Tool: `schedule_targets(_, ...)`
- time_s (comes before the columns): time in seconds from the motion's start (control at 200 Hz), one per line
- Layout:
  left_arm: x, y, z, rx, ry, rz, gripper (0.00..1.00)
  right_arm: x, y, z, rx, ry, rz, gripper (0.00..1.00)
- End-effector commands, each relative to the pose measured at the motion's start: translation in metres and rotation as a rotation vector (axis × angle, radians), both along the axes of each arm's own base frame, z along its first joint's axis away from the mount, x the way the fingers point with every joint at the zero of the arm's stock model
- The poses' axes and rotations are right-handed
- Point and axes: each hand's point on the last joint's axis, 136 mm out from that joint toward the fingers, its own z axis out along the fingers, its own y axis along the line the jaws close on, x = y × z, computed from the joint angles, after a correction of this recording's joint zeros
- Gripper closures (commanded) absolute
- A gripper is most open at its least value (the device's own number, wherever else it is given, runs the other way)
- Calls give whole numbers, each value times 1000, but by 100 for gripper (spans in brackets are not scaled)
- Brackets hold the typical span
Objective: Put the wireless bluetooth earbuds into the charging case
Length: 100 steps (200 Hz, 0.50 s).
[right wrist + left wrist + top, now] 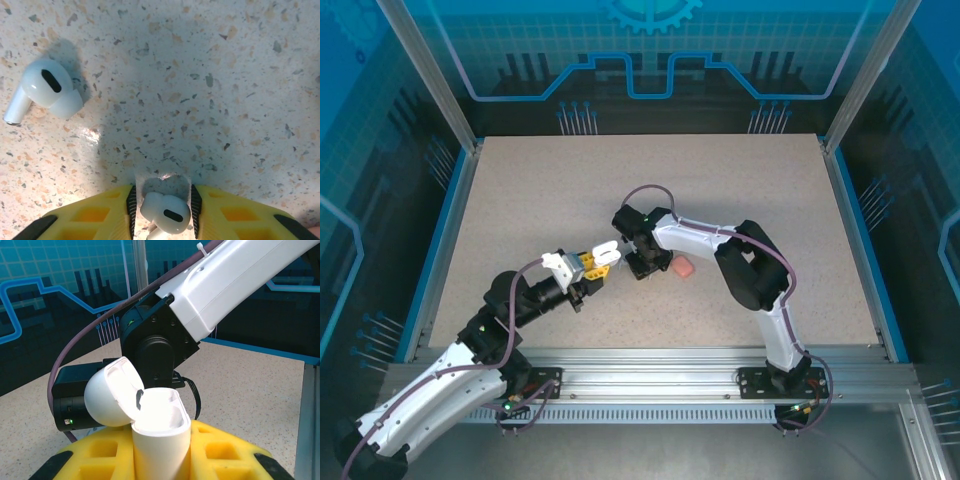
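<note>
Right wrist: your R end effector (163, 206) is closing on white earbud (167, 213).
L end effector (160, 456) clamps open charging case (161, 422); spare earbud (46, 92) on table (225, 100).

No readable txt, labels, brand or nos. on charging case (161, 440), earbuds (47, 90), table (570, 190).

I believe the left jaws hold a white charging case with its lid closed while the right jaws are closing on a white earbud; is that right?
Almost: the left wrist view shows the lid open. The left jaws hold the white charging case; the right jaws are closing on a white earbud.
</note>
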Motion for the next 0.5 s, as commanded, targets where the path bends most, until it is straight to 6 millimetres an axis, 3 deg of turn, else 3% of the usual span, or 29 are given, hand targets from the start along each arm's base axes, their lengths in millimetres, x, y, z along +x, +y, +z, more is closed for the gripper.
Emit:
schedule_targets(0.0, 0, 1, 2, 5, -16, 6, 100, -11, -2, -10, -30, 39, 4, 67)
schedule_targets(0.495, 0, 0, 1, -2, -8, 7, 100, -9, -5, 15, 22, -22, -2, 73)
